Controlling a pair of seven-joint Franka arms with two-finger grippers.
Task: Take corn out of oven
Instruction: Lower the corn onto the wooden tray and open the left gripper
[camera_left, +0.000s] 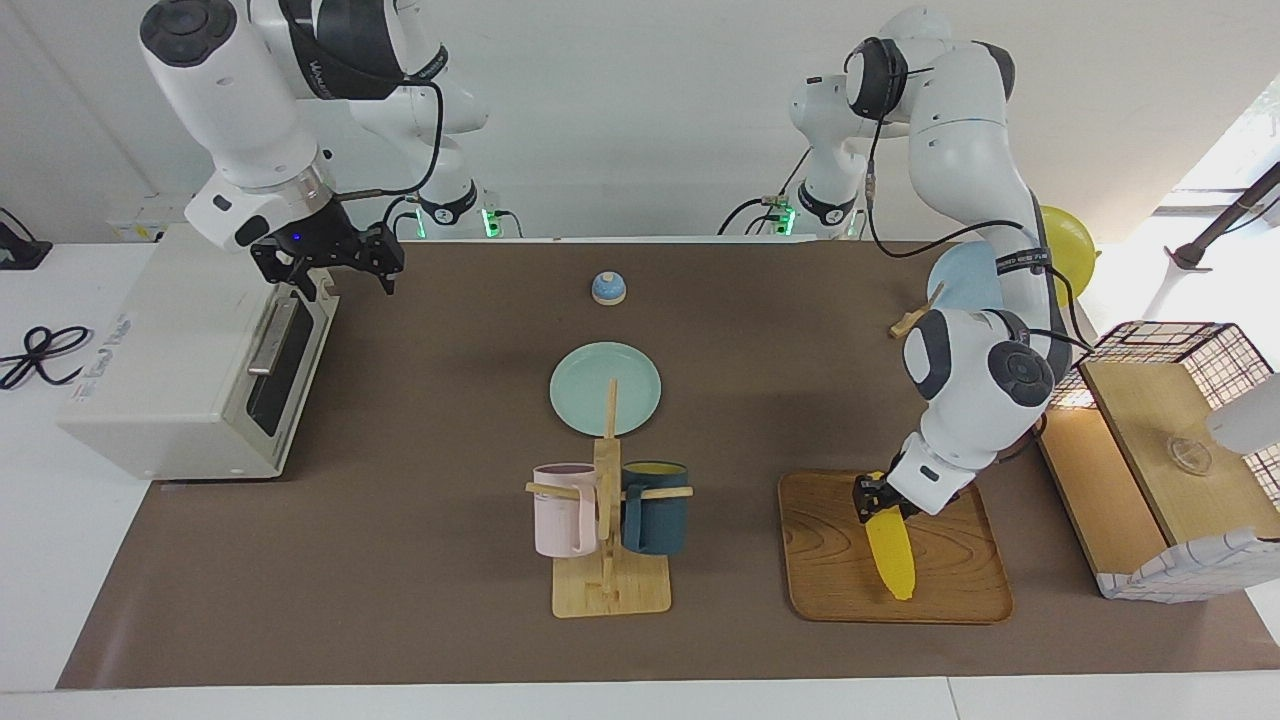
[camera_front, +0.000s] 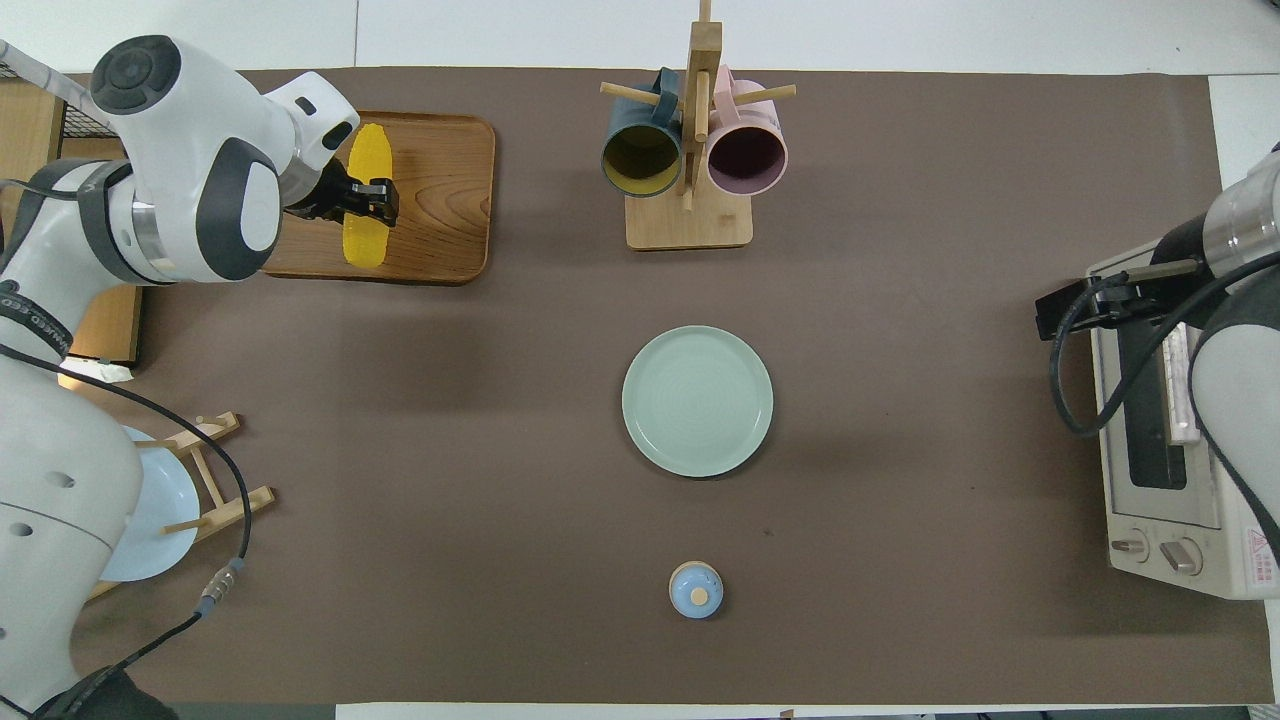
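Currently: corn (camera_left: 890, 555) lying along the wooden tray (camera_left: 830, 590), its middle clamped in the left gripper (camera_left: 872, 500). Oven (camera_left: 170, 370) door closed; right gripper (camera_left: 335, 265) hangs over its top edge, fingers apart. Advice: settle the cob flat before letting go, then lift straight up so it won't roll.

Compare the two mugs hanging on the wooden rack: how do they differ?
The pink mug is pale with a dark pinkish inside; the dark blue mug has a yellow inside. The pink mug hangs toward the right arm's end, the dark blue mug toward the left arm's. Both hang sideways on the wooden rack and look alike in size.
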